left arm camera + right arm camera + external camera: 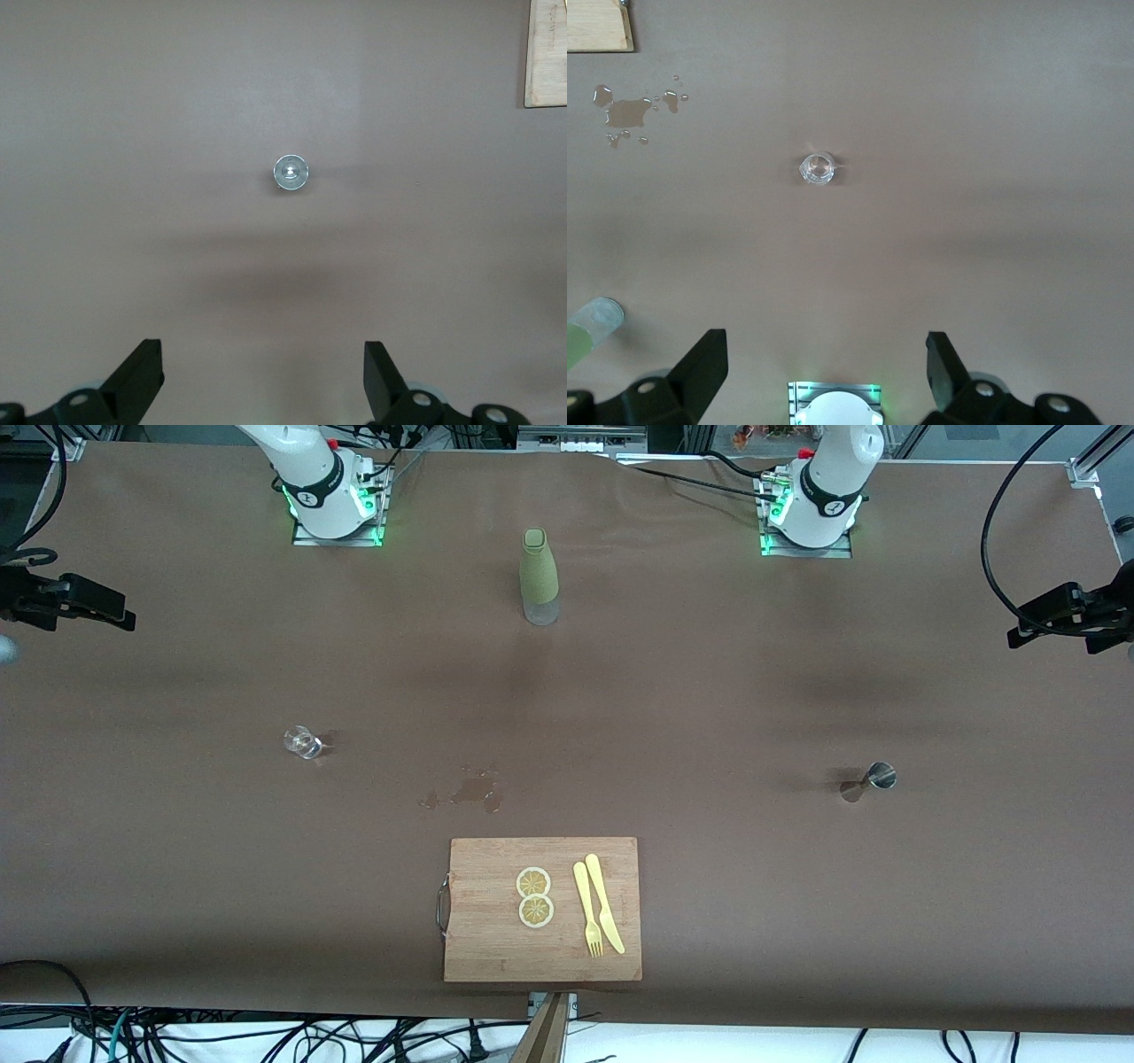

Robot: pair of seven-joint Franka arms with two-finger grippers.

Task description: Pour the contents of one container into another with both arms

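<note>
Below: steel hourglass jigger (291, 173), clear cup (818, 168).

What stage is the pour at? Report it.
Done: nothing visible; a spill wets the cloth near the board. In hand: nothing. The left gripper hangs open high over the jigger, the right gripper open high over the cup; both vessels stand untouched on the table. Left: grasp both, bring them together, pour jigger into cup.

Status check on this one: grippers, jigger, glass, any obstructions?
Left gripper open, high over jigger. Right gripper open, high over glass cup. Both upright, untouched. Spill on table between them; nothing blocking.
</note>
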